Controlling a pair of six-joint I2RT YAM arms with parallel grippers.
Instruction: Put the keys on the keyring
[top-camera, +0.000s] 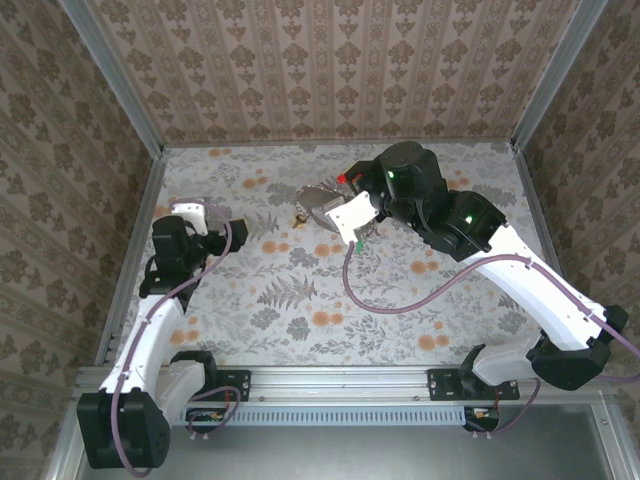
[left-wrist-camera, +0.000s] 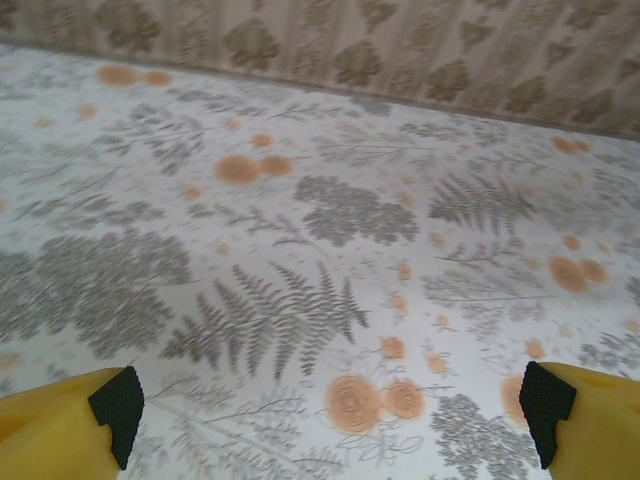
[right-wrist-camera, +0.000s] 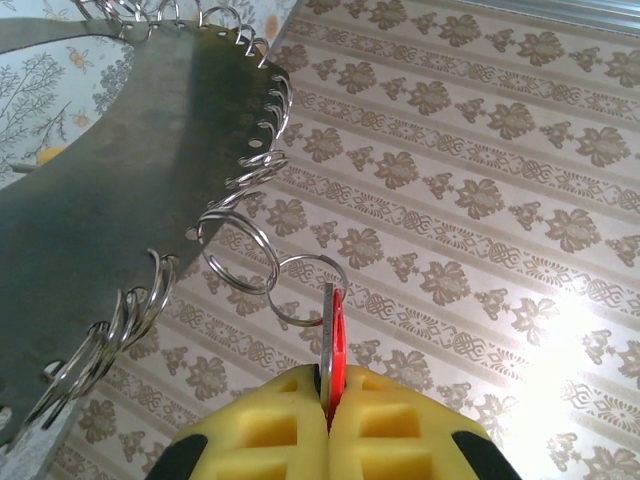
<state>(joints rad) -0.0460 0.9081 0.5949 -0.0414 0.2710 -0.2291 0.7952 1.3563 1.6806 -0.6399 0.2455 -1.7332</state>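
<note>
Papered walls close in three sides of the flowered table, which leaves open room around the work. The right arm is the nearer one, since it reaches to the middle of the table where the keyring is. The left gripper hangs well apart from it over bare cloth, its fingers spread wide with nothing between them. From the right gripper the keyring lies down and a little to the left. It is a broad grey band with holes punched along its edge and wire rings hanging from them. The right jaws are pressed together on a red key, seen edge-on with its long axis running straight out past the fingertips. The key's far end meets a small split ring, which links through a larger loop to the band's edge. I cannot tell whether that ring already passes through the key's hole. The coming move likely depends on holding the key's flat in line with the ring's wire. A small loose thing, probably another key, lies on the cloth just beside the keyring, on its side away from the right jaws.
</note>
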